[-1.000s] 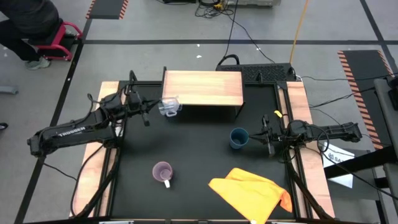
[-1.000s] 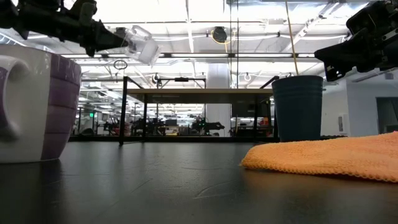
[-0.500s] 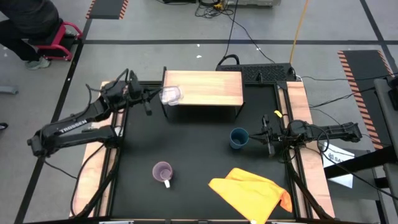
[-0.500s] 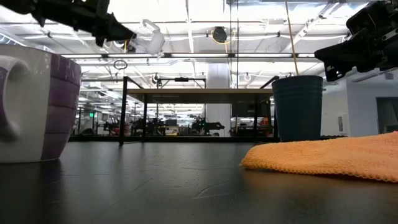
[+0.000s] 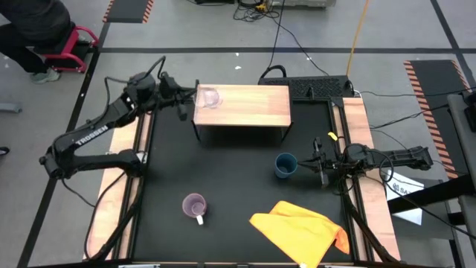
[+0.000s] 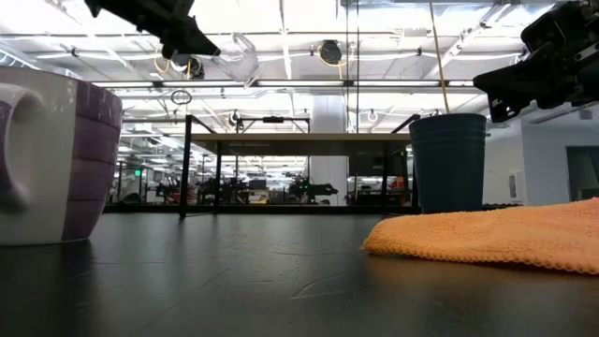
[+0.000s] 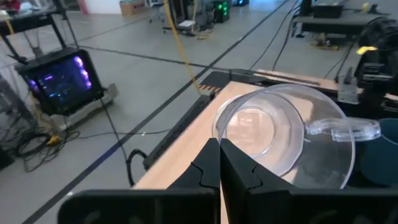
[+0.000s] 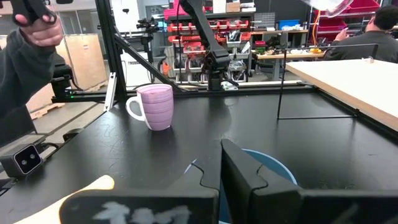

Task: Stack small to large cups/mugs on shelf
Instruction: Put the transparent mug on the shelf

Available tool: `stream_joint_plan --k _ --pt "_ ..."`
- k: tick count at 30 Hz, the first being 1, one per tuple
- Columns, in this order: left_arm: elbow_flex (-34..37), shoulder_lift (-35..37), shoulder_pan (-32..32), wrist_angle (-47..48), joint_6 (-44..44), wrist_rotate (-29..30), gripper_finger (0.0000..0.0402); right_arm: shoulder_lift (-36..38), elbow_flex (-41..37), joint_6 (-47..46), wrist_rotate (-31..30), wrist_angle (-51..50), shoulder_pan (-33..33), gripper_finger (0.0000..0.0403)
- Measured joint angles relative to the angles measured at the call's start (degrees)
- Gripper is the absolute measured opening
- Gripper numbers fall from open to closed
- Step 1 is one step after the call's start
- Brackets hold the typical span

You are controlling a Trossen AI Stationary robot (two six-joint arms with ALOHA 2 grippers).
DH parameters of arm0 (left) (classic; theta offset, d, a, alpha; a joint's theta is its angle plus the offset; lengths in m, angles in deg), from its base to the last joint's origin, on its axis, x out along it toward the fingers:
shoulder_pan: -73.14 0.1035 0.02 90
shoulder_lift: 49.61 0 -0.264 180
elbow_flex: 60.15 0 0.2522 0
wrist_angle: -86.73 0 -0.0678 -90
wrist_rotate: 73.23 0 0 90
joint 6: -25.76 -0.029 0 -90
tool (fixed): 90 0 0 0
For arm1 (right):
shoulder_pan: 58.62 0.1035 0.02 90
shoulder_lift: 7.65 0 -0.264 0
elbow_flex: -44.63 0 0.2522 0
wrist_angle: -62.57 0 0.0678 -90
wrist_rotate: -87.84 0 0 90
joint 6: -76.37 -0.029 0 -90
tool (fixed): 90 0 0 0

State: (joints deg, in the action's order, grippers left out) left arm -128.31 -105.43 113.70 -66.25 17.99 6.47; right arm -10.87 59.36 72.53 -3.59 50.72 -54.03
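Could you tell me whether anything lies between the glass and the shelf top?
Nothing visible does. The left gripper holds the glass in the air over the left end of the shelf, whose top is bare.

Robotics lab in a big open industrial hall. Grey concrete floor (image 5: 186, 30) with dark tape lines and orange-black hazard strips (image 5: 428, 82). Loose cables (image 5: 256, 9) run across the floor, with a yellow one (image 5: 361, 26) among them. Red parts-bin racks (image 8: 214, 28) and workbenches behind the table. A lit computer tower sits on the floor. Low view: long strip lights, ducts and a pillar (image 6: 329, 150). A person (image 8: 25, 74) stands beside the rig; another sits farther back (image 8: 364, 37).
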Motion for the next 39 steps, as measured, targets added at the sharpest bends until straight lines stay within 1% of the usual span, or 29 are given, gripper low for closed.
stream_joint_plan --k 5,9,16,21,25,29,36,39 --pt "-6.94 -4.69 1.38 6.72 -1.32 -0.23 0.0 -0.01 0.0 0.0 0.0 0.0 0.01 0.0" --pt "-11.11 -7.49 1.6 11.87 -1.95 -0.25 0.0 -0.02 0.0 0.0 0.0 -0.15 0.01 0.0" --pt "-19.68 -11.9 1.6 25.13 -4.0 0.16 0.0 0.0 0.01 0.0 0.02 -0.29 0.01 0.0" --pt "-22.18 -13.36 1.6 28.11 -4.9 1.11 0.0 -0.01 0.01 0.05 0.02 -0.39 0.0 0.0" --pt "-23.65 -14.43 1.6 30.78 -9.63 1.12 0.0 -0.02 0.0 0.15 0.02 -0.39 0.01 0.0" --pt "-25.56 -16.65 2.42 33.95 -12.16 1.13 0.0 0.0 0.0 0.04 0.02 -0.39 0.01 0.0" --pt "-31.05 -20.93 2.89 37.96 -17.13 -0.65 0.0 -0.01 0.01 0.02 0.02 -0.39 -0.01 0.0" --pt "-34.73 -23.0 3.01 41.25 -19.83 -2.92 0.0 -0.02 0.0 0.0 0.01 -0.37 0.0 0.0"
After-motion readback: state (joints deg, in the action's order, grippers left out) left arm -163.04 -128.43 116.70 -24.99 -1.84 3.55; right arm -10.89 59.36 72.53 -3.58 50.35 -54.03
